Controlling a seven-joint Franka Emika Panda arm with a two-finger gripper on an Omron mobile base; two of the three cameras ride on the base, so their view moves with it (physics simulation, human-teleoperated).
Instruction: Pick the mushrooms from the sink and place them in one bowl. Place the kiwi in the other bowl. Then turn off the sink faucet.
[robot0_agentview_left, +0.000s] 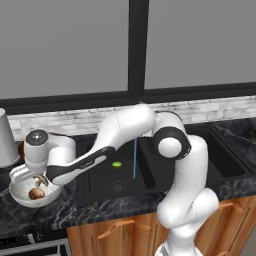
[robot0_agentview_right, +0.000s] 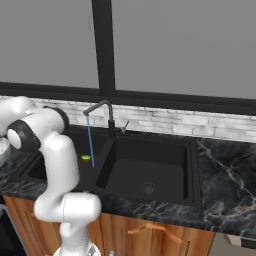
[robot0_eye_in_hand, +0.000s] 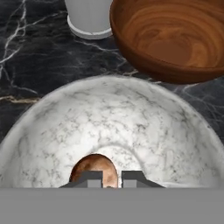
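Robot gripper (robot0_eye_in_hand: 110, 176) over the white speckled bowl (robot0_eye_in_hand: 109, 113), jaws closed down on a brown mushroom (robot0_eye_in_hand: 94, 168).
Another mushroom (robot0_agentview_left: 35, 193) lies inside this bowl; the wooden bowl (robot0_eye_in_hand: 175, 39) sits just beyond it, and the kiwi (robot0_agentview_left: 116, 164) lies in the sink (robot0_agentview_left: 100, 185) beside the running water.

Black marble bench (robot0_agentview_right: 227, 182), white veins; wood cabinet fronts (robot0_agentview_right: 150, 232) below at 6 o'clock; pale brick backsplash (robot0_agentview_right: 165, 120) behind; grey window panes (robot0_agentview_right: 185, 42) at 12 o'clock, dark mullion (robot0_agentview_right: 102, 42) between.
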